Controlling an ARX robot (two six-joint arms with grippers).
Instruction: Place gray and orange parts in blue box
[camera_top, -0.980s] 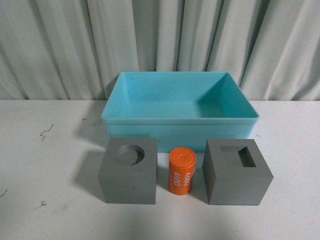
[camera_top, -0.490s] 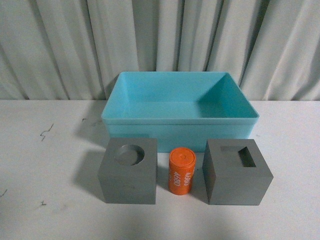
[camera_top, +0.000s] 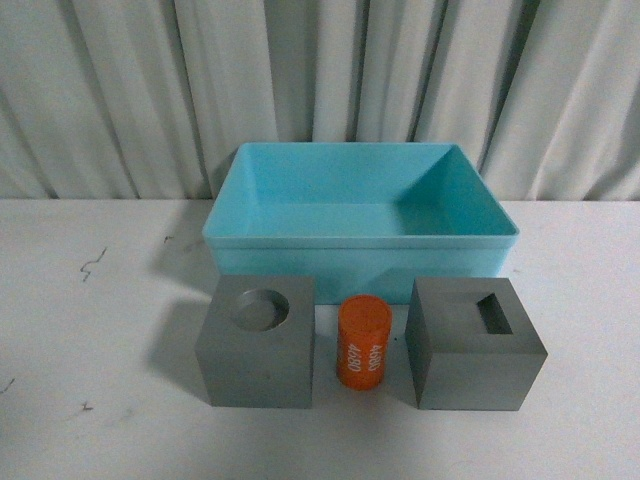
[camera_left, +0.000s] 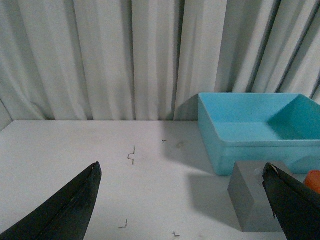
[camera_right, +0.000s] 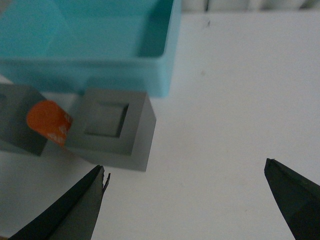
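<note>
Right gripper, jaws wide and empty, is hovering nearest the rectangular-recess gray cube, sitting ahead but off its centerline; left gripper is gaping wide too.

unchanged | orange cylinder | printing faces the same way; stands as before
</note>
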